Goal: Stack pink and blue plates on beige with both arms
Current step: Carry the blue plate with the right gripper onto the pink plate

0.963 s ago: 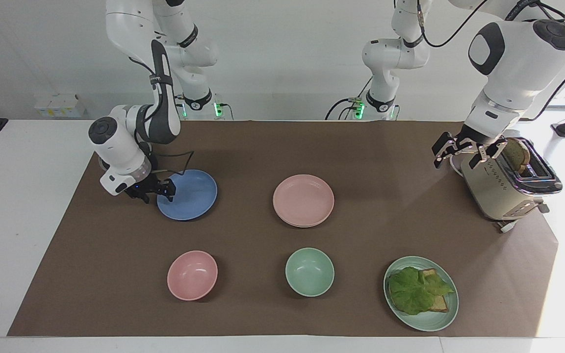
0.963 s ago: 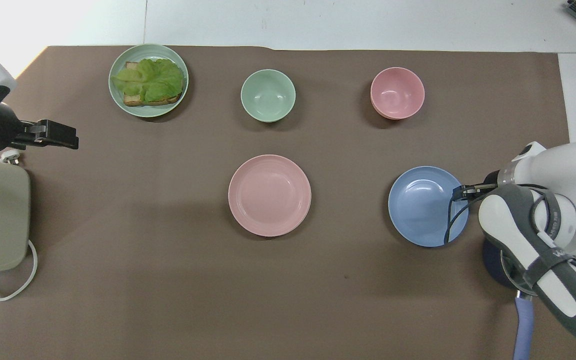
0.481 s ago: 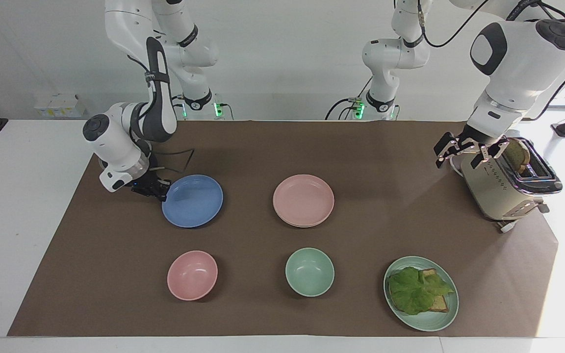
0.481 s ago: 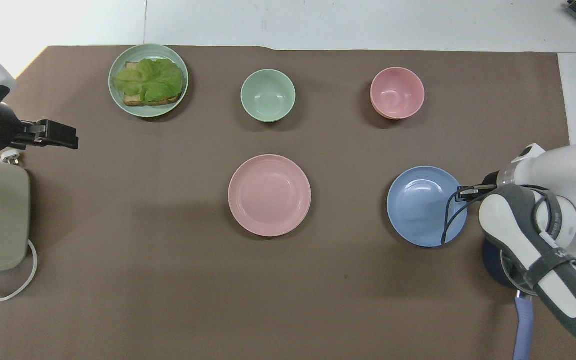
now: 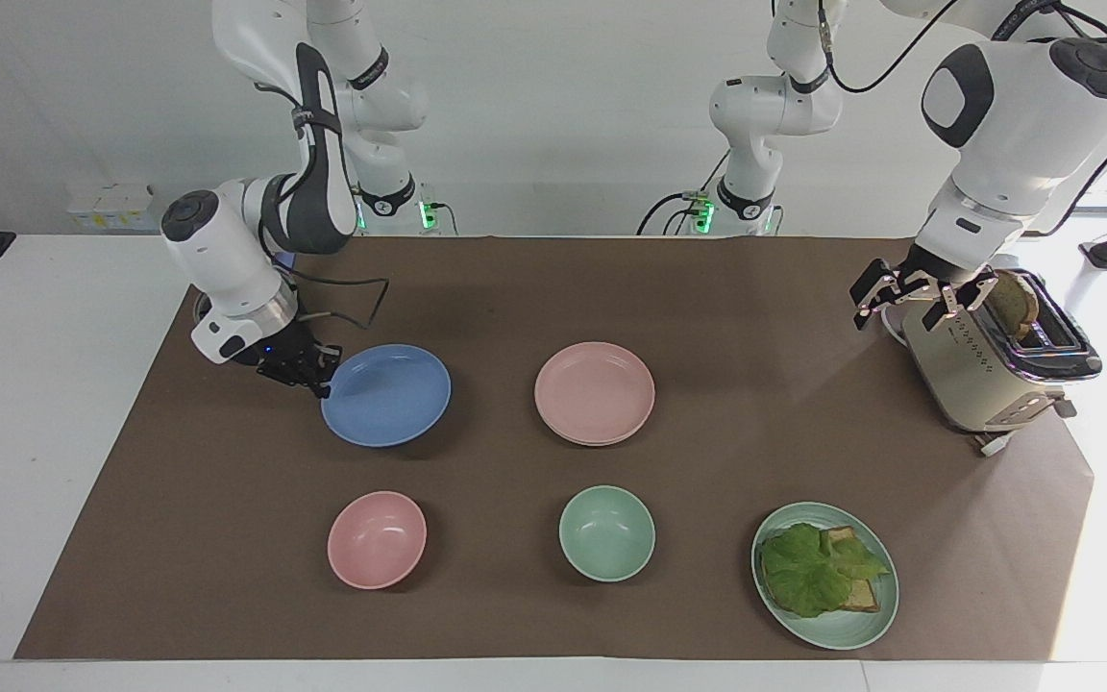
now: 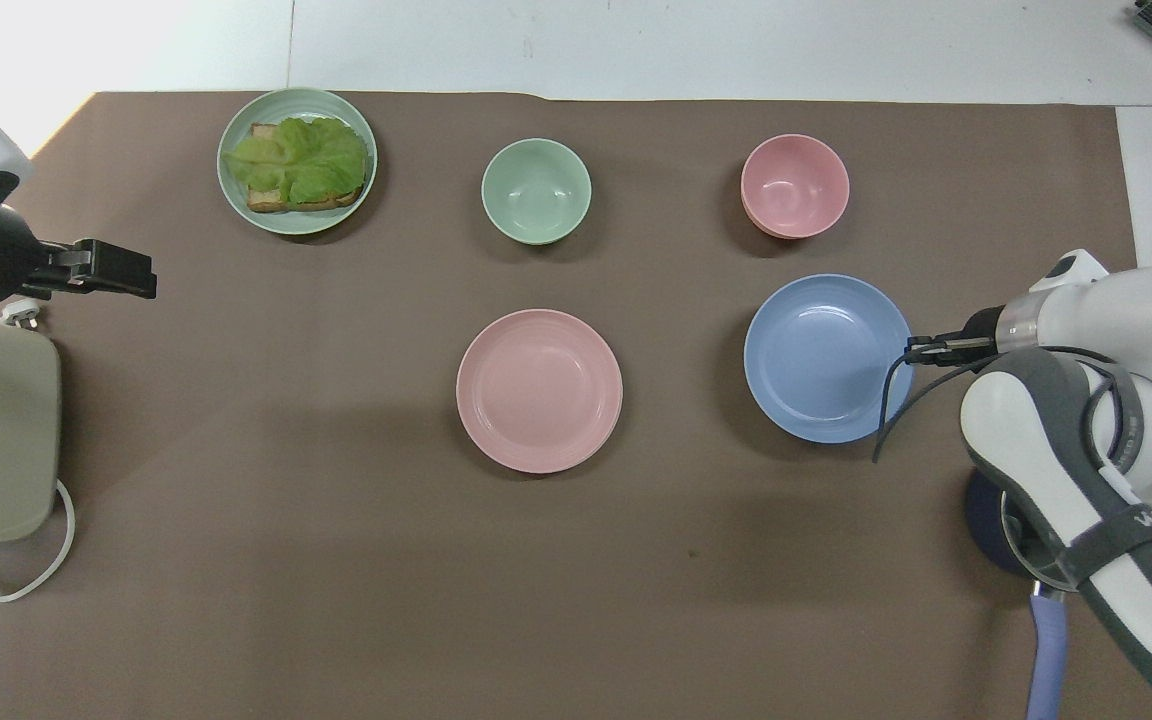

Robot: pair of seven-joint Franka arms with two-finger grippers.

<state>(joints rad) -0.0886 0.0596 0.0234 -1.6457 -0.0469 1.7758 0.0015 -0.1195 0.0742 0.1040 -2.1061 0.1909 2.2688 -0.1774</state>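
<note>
the counter (image 5: 54, 432) carried a brown mat (image 5: 534, 596) that covered most of it. the two white arms came next in bulk: the right arm (image 5: 227, 259) bent low over its own end of the mat, the left arm (image 5: 1015, 125) waited above the toaster (image 5: 976, 375) at the left arm's end, a slice of bread standing in its slot.

the blue plate (image 5: 387, 394) was lifted off the mat and tilted, its shadow showing under it, over the stretch between the right arm's end and the pink plate (image 5: 595, 392). the right hand (image 5: 315, 377) was clamped tight on the blue plate's rim at the edge toward the right arm's end. the pink plate lay flat at the middle of the mat, a paler rim just showing under its edge, likely the beige plate, though i could not tell for sure.

the green plate (image 5: 837, 630) with lettuce and bread sat farther from the robots, toward the left arm's end. the left hand (image 5: 904, 298) hung with its fingers spread wide, holding nothing, just beside the toaster's top.

the pink bowl (image 5: 377, 538) and the green bowl (image 5: 606, 531) stood in the row farther from the robots.
</note>
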